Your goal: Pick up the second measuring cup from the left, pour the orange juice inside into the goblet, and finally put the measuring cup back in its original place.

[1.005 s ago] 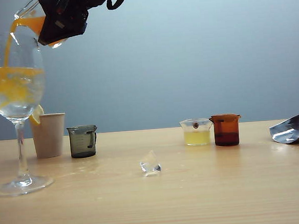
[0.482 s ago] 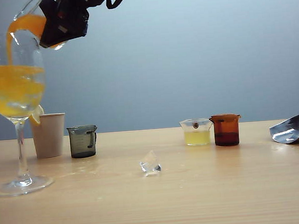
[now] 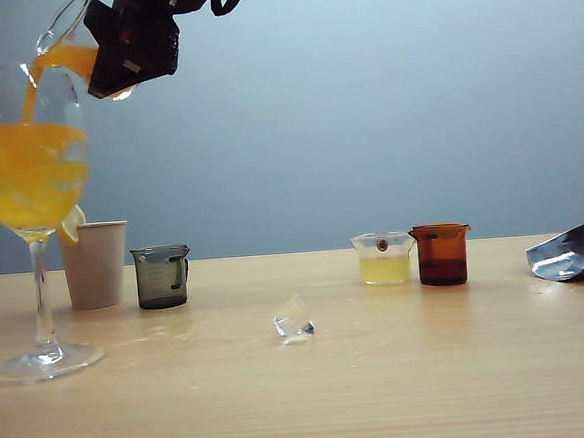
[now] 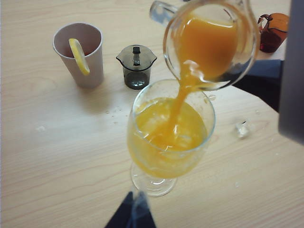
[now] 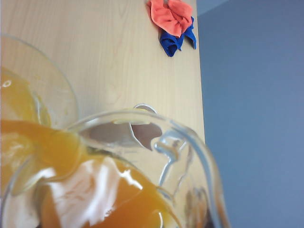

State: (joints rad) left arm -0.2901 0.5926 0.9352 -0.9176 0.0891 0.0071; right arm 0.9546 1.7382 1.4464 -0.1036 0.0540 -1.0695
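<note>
My right gripper (image 3: 125, 45) grasps the second measuring cup (image 3: 64, 39), pouring orange juice (image 4: 209, 42) into the goblet (image 3: 26, 147); next, tip further to empty; left gripper unseen

We see even, soft daylight-like lighting, faint shadows on the desk (image 3: 383, 373), glare glinting on the goblet (image 3: 27, 157), and the measuring cup (image 5: 142, 166) blurred close up.

Wooden table (image 3: 433, 370) bears goblet (image 3: 32, 197), cups, perhaps an ice cube (image 3: 294, 321).

Staged lab test bench, bare wooden table (image 3: 383, 373), plain blue-grey backdrop (image 3: 414, 100), row of small measuring cups (image 3: 415, 255)
</note>
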